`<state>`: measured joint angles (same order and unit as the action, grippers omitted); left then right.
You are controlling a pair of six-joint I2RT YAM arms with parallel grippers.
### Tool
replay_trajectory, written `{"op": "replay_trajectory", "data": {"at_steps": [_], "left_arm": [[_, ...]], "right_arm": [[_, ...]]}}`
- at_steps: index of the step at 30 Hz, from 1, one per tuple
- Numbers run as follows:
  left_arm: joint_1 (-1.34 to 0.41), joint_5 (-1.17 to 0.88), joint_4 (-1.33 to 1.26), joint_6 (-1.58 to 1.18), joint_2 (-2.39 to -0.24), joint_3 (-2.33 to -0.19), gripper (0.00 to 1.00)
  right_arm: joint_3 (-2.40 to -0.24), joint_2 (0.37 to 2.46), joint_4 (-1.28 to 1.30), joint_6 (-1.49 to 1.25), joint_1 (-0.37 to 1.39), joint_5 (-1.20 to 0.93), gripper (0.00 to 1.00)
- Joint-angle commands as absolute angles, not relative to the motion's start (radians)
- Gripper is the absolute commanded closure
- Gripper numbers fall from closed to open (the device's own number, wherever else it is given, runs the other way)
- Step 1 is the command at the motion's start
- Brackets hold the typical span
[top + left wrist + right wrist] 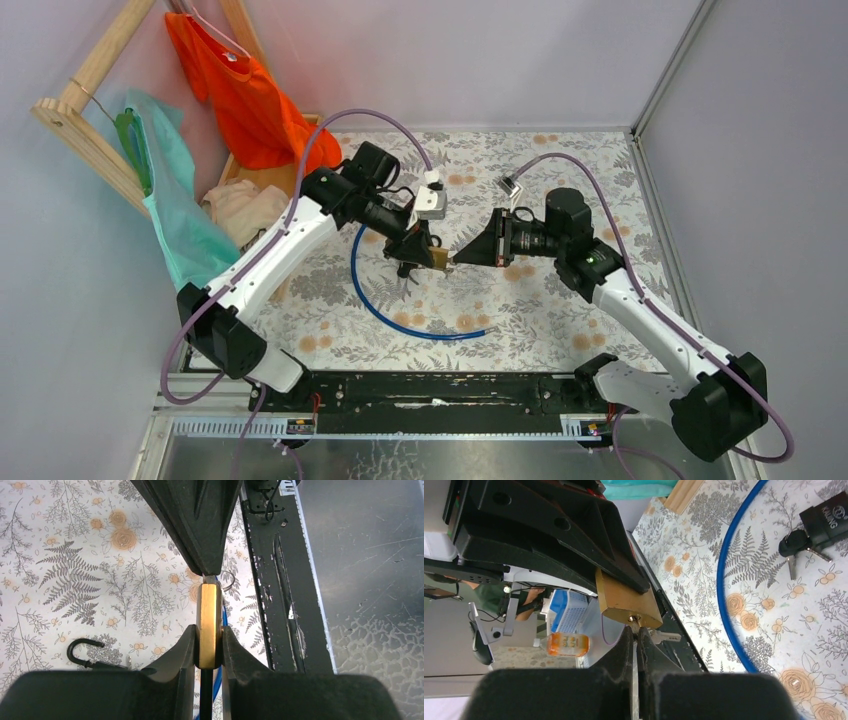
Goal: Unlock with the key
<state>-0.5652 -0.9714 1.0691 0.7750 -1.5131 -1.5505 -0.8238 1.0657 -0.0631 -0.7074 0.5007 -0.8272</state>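
Note:
My left gripper is shut on a brass padlock, held above the table with its keyhole end toward the right arm. My right gripper is shut on a small silver key seated in that keyhole. A second silver key dangles beside it on a ring. The key with the black head lies on the table next to a black padlock, away from both grippers.
A blue cable loop lies on the floral cloth under the grippers. A black shackle rests on the cloth. At the back left, a wooden rack holds an orange shirt and a teal garment.

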Motion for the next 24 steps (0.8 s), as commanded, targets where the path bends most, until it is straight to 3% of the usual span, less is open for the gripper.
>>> {"op": "replay_trajectory", "data": {"at_steps": [1,15,18,20,24], "left_arm": [[-0.551,-0.832,0.959,0.741,-1.486,-1.496,1.00],[-0.549,-0.731,0.858,0.626,-1.438,-1.455,1.00],[-0.549,-0.751,0.864,0.580,-1.434,-1.474,1.00],[-0.550,-0.807,0.879,0.543,-1.435,-1.486,1.00],[-0.549,-0.932,0.896,0.471,-1.442,-1.503,1.00]], "right_arm": [[-0.898,1.078,-0.054,-0.812,0.479,-0.936,1.00],[-0.933,1.105,-0.011,-0.853,0.459,-0.980,0.99],[-0.953,1.083,0.055,-0.730,0.459,-0.944,0.59],[-0.953,1.057,0.063,-0.670,0.460,-0.922,0.53],[-0.935,1.002,0.017,-0.601,0.461,-0.914,0.53]]}}
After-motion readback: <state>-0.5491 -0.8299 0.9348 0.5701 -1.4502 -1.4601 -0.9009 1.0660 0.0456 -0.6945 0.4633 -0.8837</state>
